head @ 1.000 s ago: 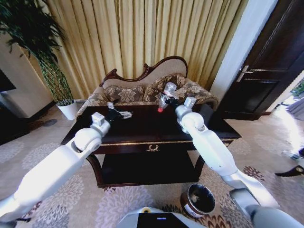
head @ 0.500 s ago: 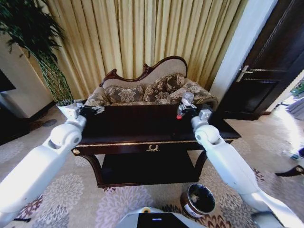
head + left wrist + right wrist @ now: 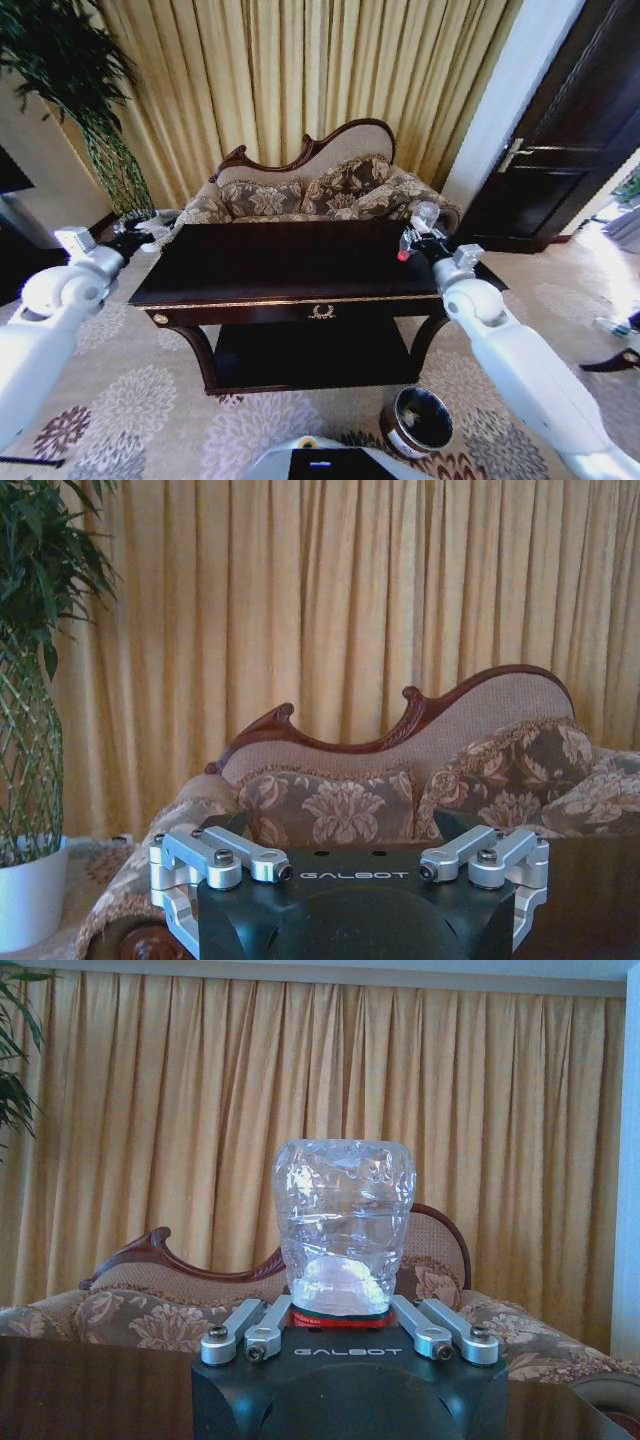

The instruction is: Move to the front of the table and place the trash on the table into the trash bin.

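Note:
The dark glossy table (image 3: 290, 270) stands straight ahead, its top bare. My right gripper (image 3: 415, 238) hovers over the table's right end, shut on the clear plastic bottle (image 3: 424, 213). The bottle's red cap points down toward the table, and its crumpled base rises between the finger links in the right wrist view (image 3: 343, 1225). My left gripper (image 3: 140, 233) is held out past the table's left end, open and empty. The round dark trash bin (image 3: 420, 420) sits on the carpet in front of the table's right leg.
A carved-back patterned sofa (image 3: 320, 190) stands behind the table against gold curtains. A tall plant (image 3: 70, 100) fills the left corner beside my left arm. A dark door (image 3: 570, 130) is at the right. Patterned carpet lies open before the table.
Both arms swung outward from the table's middle: the right carried the bottle to the right end, and the left moved past the left edge empty.

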